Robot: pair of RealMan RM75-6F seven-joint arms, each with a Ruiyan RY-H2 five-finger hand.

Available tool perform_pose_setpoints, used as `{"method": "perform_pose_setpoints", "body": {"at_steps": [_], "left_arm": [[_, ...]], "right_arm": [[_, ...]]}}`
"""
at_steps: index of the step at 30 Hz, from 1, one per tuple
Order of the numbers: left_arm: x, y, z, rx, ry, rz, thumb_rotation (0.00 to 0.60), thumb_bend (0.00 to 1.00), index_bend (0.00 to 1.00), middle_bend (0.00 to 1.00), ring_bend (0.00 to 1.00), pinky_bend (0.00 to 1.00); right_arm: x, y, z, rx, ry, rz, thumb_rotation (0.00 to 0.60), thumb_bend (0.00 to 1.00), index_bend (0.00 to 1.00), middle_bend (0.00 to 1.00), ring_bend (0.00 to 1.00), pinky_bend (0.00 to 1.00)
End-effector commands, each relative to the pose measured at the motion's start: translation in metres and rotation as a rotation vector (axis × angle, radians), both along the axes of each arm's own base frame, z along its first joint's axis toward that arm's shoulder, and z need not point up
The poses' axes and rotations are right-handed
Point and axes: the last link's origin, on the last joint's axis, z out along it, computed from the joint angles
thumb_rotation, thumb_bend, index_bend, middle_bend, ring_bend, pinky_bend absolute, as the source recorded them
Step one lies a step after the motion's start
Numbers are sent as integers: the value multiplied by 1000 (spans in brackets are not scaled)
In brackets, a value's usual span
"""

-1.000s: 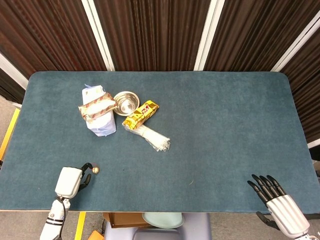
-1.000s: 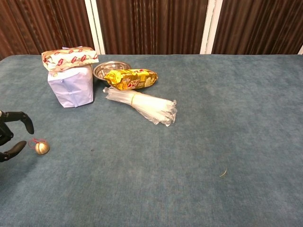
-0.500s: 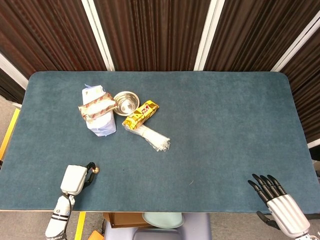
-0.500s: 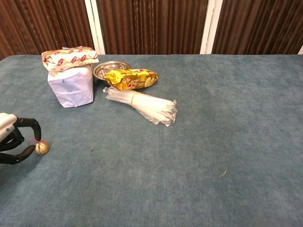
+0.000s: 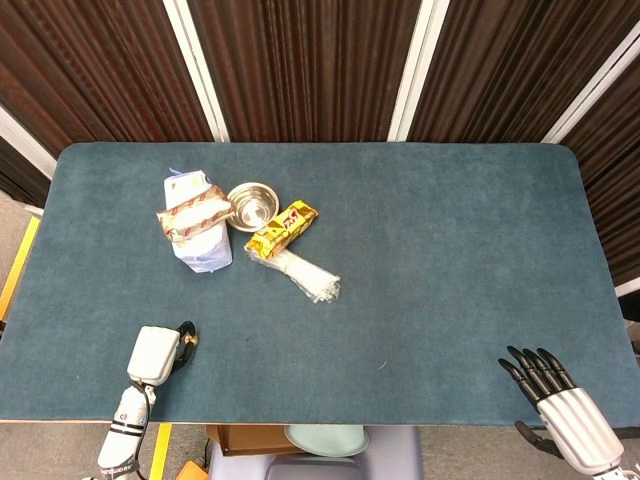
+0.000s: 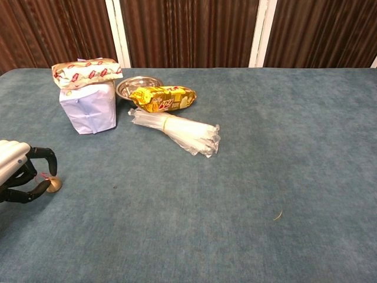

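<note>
A small gold bell [image 5: 189, 342] [image 6: 54, 185] with a red loop lies on the blue table [image 5: 430, 250] near its front left edge. My left hand [image 5: 155, 355] [image 6: 20, 174] curls round it, and thumb and a finger pinch the bell from both sides. The bell still rests on the cloth. At the front right corner my right hand [image 5: 555, 395] hovers with fingers stretched out and apart, holding nothing. It shows only in the head view.
At the back left stands a white pack [image 5: 200, 240] [image 6: 88, 109] with a snack bar [image 6: 86, 72] on top. Beside it are a steel bowl [image 5: 252, 205] [image 6: 125, 88], a yellow snack packet [image 5: 281, 229] [image 6: 163, 98] and a clear plastic bundle [image 5: 310, 277] [image 6: 177, 131].
My left hand has moved right to the bell and its fingers have closed round it. The right hand has barely shifted.
</note>
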Motion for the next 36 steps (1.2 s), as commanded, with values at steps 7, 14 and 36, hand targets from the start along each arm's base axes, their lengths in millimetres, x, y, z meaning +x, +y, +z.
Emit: {"method": "perform_pose_setpoints", "body": {"at_steps": [7,14,36], "left_arm": [[-1,3,1,5,8,3,600,429,534,1000,1000,1000],[-3,2,1,4,13,5,600,429,553,1000,1000,1000],[-3,4,-1,-1,20,13,600,429,636,1000,1000,1000]], "right_arm": [[0,0,0,2,-1,0,600,355,0,0,0,0],[0,0,0,2,-1,-1,600,355,0,0,0,0],[0,0,1,1,-2,-1,600,355,0,0,0,0]]}}
